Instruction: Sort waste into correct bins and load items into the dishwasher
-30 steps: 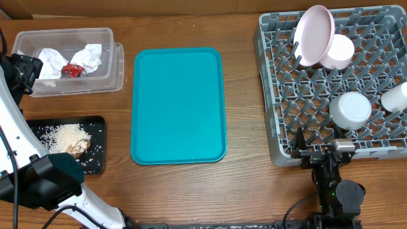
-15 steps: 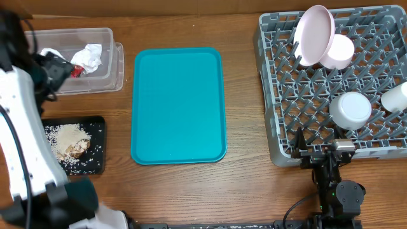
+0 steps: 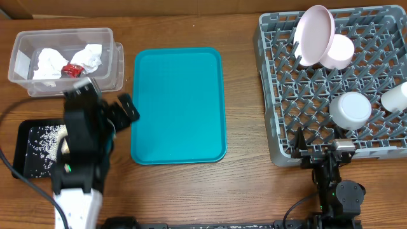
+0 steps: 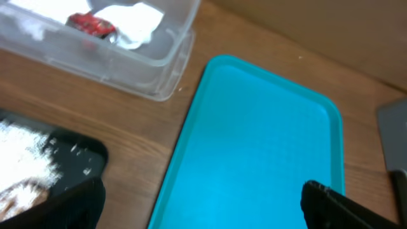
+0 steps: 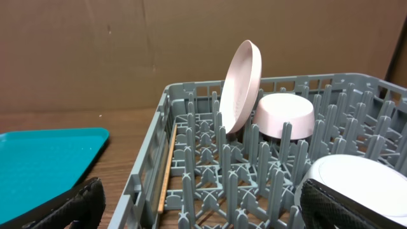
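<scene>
The clear tub (image 3: 63, 60) at the back left holds crumpled white napkins (image 3: 48, 63) and a red wrapper (image 3: 71, 69); it also shows in the left wrist view (image 4: 127, 57). The black tray (image 3: 25, 162) holds pale rice crumbs (image 3: 35, 141), and my left arm partly covers it. My left gripper (image 3: 119, 121) (image 4: 203, 210) is open and empty above the teal tray's left edge. The grey dish rack (image 3: 280, 127) holds an upright pink plate (image 3: 316, 35), a pinkish bowl-like dish (image 3: 340, 51), an upturned white bowl (image 3: 350, 109) and a white cup (image 3: 397, 97). My right gripper (image 3: 318, 152) (image 5: 203, 210) is open at the rack's front edge.
An empty teal serving tray (image 3: 178, 105) lies in the middle of the wooden table, between the bins and the rack. A cardboard wall stands behind the table. Cables run along the front edge near both arm bases.
My left arm has swung from over the clear tub towards the right and front, and now sits between the black tray and the teal tray. The tub's contents are uncovered. The right arm is still.
</scene>
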Motion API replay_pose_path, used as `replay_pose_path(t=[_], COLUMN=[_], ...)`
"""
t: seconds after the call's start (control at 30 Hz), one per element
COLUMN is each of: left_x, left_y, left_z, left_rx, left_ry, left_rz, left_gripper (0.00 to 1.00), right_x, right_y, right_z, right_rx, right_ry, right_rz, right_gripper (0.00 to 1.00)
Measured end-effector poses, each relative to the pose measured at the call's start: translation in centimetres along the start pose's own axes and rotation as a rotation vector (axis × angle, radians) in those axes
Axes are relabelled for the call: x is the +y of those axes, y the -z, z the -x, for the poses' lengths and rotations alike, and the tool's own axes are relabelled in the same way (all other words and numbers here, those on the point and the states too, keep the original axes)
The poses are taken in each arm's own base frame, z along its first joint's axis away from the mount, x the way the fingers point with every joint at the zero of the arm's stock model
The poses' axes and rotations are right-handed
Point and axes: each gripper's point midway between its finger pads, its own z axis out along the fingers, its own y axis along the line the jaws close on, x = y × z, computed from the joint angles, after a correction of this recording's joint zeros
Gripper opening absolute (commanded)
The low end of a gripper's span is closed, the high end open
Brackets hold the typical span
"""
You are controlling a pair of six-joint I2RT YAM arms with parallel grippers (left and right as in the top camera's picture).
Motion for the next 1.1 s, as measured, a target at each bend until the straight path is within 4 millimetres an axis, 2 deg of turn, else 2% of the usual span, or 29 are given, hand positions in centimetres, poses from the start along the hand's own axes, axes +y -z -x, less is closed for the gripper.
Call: replay_pose_path(t=[0.3,0.5,0.77,1.0,1.1], left_x=[-0.2,0.6,1.2,2.8,2.9], left_y=[-0.7,-0.7,-0.6,-0.6,-0.1], left_z=[-5.4,-8.3,-8.4,-10.1,-9.7], left_rx=[-0.243,-0.358,-0.416,-0.387,-0.423], left_ry=[-0.164,-0.202,-0.21,-0.201,-0.201], left_rz=[-0.209,-0.259,-0.239,-0.186,-0.181], left_gripper=[1.0,1.0,1.0,1.0,1.0], right_x=[0.0,0.0,0.0,0.0,0.0], right_y=[0.0,0.0,0.0,0.0,0.0], right_z=[0.0,0.0,0.0,0.0,0.0], right_rx=[0.0,0.0,0.0,0.0,0.0], right_ry=[0.001,0.0,0.0,0.0,0.0], right_rz=[0.0,0.0,0.0,0.0,0.0], right_gripper=[1.0,1.0,1.0,1.0,1.0])
